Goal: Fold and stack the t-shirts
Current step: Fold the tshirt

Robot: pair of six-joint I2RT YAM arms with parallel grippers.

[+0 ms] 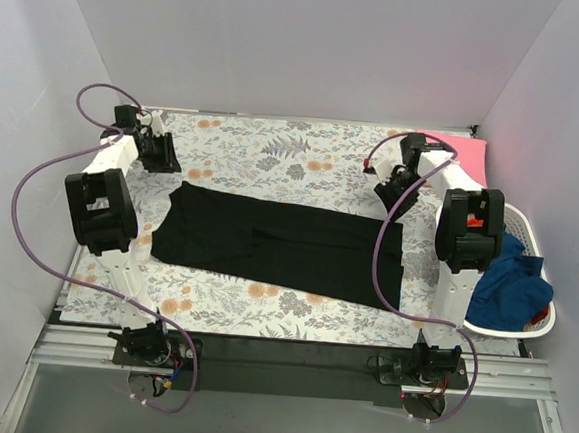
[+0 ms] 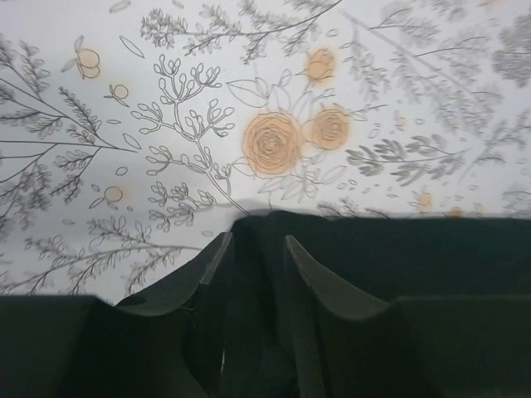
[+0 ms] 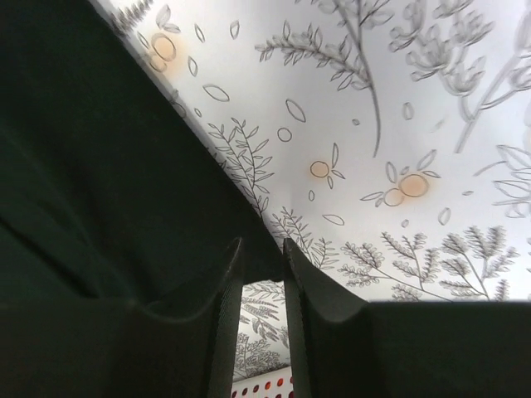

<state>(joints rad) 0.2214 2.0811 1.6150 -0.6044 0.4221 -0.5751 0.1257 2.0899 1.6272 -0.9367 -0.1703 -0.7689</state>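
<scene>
Black t-shirt (image 1: 277,244) lies folded into a long band across the middle of the table, with a gripper at each far corner.

The left gripper (image 1: 160,153) has its jaws parted over the shirt's far left edge. In its wrist view the gap is black on black, so I cannot tell whether cloth is pinched there. The right gripper (image 1: 395,199) sits at the far right edge with its jaws narrowly apart. The floral table covering (image 1: 274,155) shows through the gap, and nothing is held. A patch of red dots low in the right wrist view is too cropped to identify. A pink t-shirt (image 1: 472,154) is partly hidden behind the right arm in the far right corner. A blue t-shirt (image 1: 510,284) is heaped in the white basket (image 1: 531,236), with a scrap of red (image 1: 542,315) beside it. Plain grey walls (image 1: 304,37) enclose the table.
</scene>
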